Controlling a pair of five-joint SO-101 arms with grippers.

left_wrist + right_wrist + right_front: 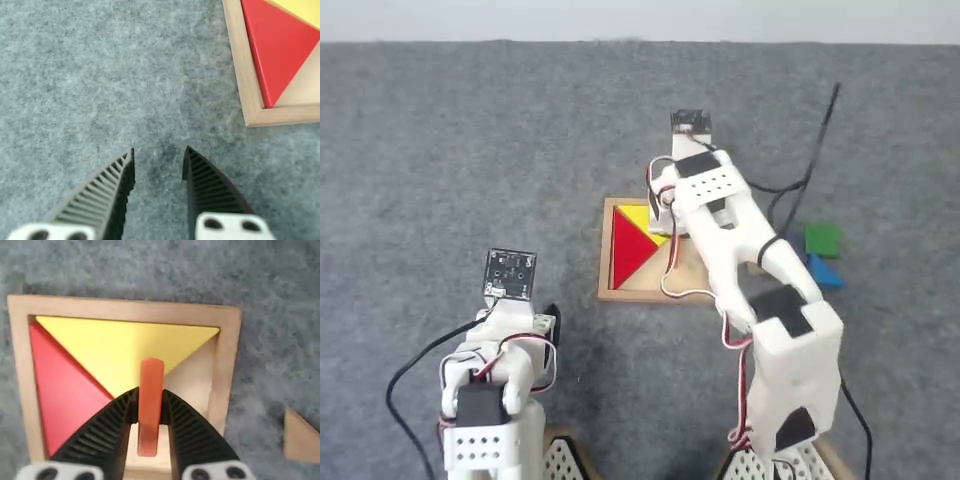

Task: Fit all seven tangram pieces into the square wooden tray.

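Gripping an orange piece point(151, 375) edge-on, right pincer point(150, 391) above wooden tray point(125, 305) — yellow triangle point(125, 340) and red triangle point(60, 385) seated just beyond its tips, left pincer point(158, 152) released over grey surface point(100, 75).

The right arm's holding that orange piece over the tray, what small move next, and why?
Probably lower it: the right gripper holds the orange piece on edge above the bare wood of the tray, beside the seated yellow triangle and red triangle.

R arm point(730, 230) over right of tray point(605, 250)
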